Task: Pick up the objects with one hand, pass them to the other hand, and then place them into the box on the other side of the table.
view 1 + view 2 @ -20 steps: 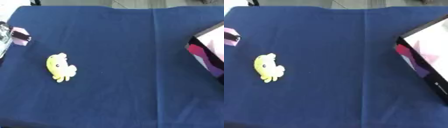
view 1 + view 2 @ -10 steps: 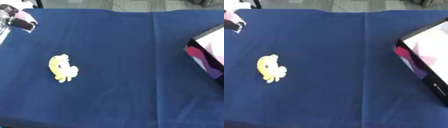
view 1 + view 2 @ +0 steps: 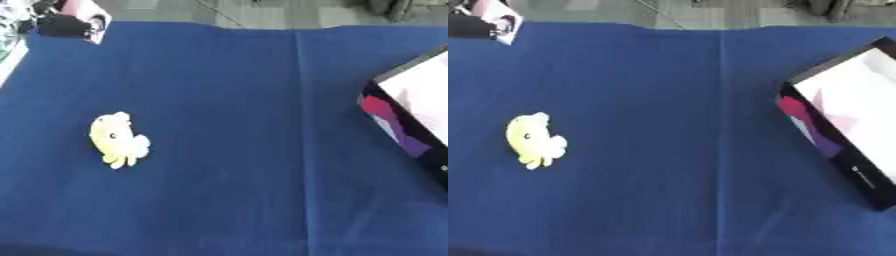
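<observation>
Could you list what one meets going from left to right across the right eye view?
Pink-and-black object at the top left corner → yellow toy → fold line in the blue cloth → box.

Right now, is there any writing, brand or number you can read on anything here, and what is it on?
None can be read.
Box: a small pale mark on its dark side wall near the lower end, too blurred to read.
Pink-and-white thing at the far left corner: a dark round spot on it, no legible letters.
Yellow toy: a dark dot like an eye, no text.
Blue cloth: plain, no print.
</observation>
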Tool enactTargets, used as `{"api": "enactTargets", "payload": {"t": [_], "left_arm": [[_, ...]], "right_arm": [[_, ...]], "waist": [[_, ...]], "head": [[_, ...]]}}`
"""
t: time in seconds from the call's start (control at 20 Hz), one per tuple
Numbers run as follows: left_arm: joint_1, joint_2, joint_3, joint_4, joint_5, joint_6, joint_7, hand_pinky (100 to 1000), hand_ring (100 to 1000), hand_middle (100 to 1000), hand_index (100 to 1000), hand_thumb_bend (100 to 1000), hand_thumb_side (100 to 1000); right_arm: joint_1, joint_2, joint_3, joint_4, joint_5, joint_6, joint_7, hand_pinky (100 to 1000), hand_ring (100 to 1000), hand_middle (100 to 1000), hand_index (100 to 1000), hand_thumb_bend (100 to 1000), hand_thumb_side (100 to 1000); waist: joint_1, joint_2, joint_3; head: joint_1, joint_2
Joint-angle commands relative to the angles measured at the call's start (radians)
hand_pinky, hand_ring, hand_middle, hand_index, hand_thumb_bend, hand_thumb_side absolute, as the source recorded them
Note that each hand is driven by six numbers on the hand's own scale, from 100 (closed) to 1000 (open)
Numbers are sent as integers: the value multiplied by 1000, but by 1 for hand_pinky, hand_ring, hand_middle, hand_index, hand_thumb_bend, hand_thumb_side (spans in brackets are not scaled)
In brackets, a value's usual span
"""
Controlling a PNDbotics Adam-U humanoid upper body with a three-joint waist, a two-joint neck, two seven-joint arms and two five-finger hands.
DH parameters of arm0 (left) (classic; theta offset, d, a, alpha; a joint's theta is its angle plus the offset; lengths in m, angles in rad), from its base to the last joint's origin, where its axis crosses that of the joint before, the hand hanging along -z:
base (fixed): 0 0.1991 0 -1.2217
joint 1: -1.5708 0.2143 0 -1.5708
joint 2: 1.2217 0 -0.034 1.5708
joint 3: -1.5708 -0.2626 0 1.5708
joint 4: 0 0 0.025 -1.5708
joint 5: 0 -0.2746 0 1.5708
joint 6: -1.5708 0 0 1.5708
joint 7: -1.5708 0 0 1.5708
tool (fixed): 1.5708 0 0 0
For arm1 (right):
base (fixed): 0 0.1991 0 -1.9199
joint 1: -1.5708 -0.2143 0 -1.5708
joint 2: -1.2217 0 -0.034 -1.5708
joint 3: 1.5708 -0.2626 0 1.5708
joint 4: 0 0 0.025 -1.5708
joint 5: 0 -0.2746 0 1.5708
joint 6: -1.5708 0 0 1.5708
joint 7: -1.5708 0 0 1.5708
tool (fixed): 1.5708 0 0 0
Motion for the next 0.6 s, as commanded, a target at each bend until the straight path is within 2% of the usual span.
{"api": "enactTargets", "payload": {"t": [0.05,0.25,0.35,0.45,0.6], "left_arm": [[-6,16,-20,-84,46,-46,26,799,703,644,636,100,391],[28,26,-44,-175,102,-102,53,792,695,639,636,100,360],[42,31,-58,-221,131,-130,60,793,697,640,637,100,347],[61,36,-72,-269,160,-160,56,795,694,639,637,100,363],[99,35,-79,-338,203,-202,28,800,686,631,634,100,399]], "right_arm": [[-38,12,60,-14,6,32,-32,711,815,791,829,258,256],[-105,88,149,-14,-13,-17,24,700,812,790,827,234,278],[-138,124,187,-14,-1,-18,52,699,813,791,828,232,285],[-165,145,215,-14,18,-9,82,722,823,799,833,280,237],[-195,144,249,-14,58,-30,124,748,833,808,839,323,212]], "waist": [[0,-27,2],[2,-31,-3],[2,-33,-6],[1,-34,-8],[-1,-34,-7]], "head": [[-20,1],[-36,8],[-43,12],[-54,15],[-70,14]]}}
